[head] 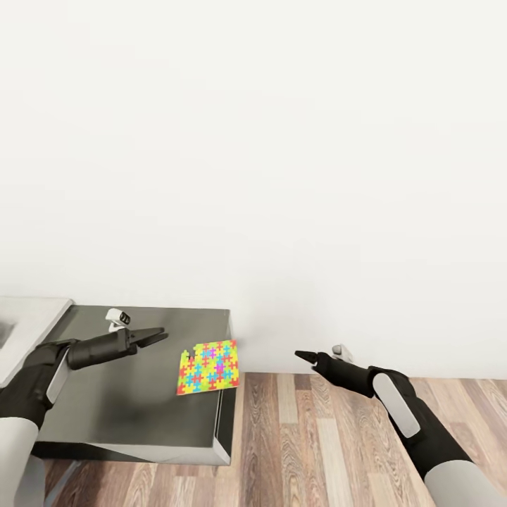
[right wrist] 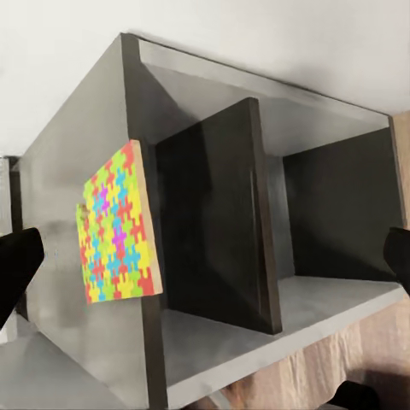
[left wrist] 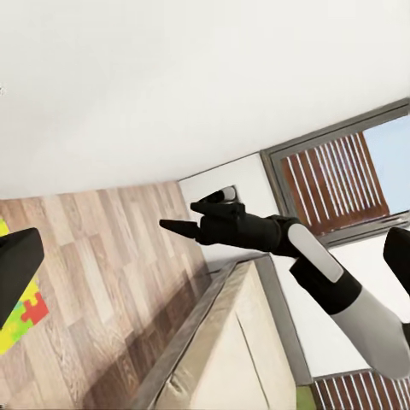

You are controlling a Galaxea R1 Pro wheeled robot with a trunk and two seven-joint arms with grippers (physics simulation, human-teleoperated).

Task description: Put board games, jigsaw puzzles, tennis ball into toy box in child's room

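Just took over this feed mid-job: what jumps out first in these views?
The bright jigsaw puzzle grabs the eye: it lies at the edge of a dark grey shelf unit, overhanging the side nearest the wood floor. The left gripper hovers over the unit's top beside the puzzle, holding nothing, while the right gripper hangs over the floor in front of the blank white wall.

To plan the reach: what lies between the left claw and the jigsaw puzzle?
Only bare dark cabinet top in the head view; the left claw points toward the jigsaw puzzle, which overhangs its edge.
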